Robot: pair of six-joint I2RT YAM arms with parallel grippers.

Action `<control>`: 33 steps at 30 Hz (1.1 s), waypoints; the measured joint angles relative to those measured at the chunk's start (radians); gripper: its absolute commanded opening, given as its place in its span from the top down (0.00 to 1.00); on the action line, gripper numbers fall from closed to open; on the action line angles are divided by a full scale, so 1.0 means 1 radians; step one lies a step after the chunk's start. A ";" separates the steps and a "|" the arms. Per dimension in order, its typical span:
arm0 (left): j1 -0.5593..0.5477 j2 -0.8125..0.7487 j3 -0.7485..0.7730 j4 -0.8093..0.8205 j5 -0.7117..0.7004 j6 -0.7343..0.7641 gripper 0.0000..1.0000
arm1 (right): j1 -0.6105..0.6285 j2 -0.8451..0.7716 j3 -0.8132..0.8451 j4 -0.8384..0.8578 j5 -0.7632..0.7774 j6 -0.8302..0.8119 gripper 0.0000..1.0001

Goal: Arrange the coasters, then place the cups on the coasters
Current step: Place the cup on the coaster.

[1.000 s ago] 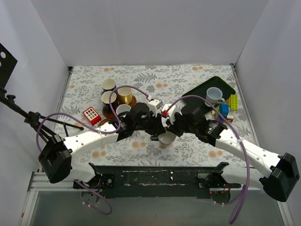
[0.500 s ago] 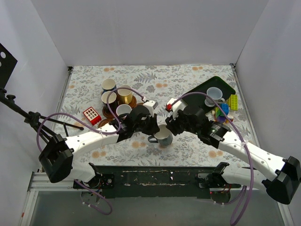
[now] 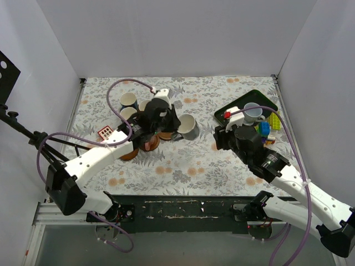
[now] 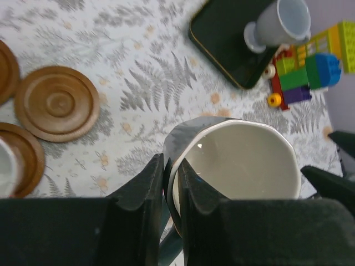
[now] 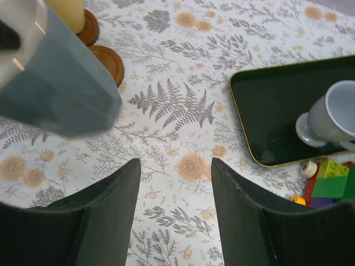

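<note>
My left gripper is shut on the rim of a dark blue-grey cup with a pale inside, and holds it above the cloth. One finger is inside the rim and one outside. Just left of the cup lie reddish-brown coasters, one bare and another nearer the arm. Four other cups stand grouped at the back left. My right gripper is open and holds nothing. The held cup shows blurred at its upper left. A light blue cup stands on the tray.
The dark green tray sits at the right, with colourful toy blocks along its near right side. A red block lies at the left. White walls close in the floral cloth on three sides.
The cup passed from my right gripper to my left. My left arm carried it back and left towards the coasters. My right gripper opened and drew back to the right.
</note>
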 measured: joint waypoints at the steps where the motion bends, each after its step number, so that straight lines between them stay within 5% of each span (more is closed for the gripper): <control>1: 0.029 -0.007 0.023 -0.005 0.000 0.001 1.00 | -0.009 0.000 -0.008 -0.002 0.017 0.016 0.38; 11: 0.552 -0.068 0.127 -0.249 0.043 0.109 1.00 | -0.085 0.000 -0.081 -0.021 0.085 0.122 0.40; 17: 0.755 -0.134 0.124 -0.375 0.077 0.164 1.00 | -0.125 -0.017 -0.117 -0.016 0.085 0.153 0.40; 33: 0.842 -0.370 -0.208 -0.388 0.087 0.142 1.00 | -0.171 -0.047 -0.156 0.016 0.050 0.161 0.40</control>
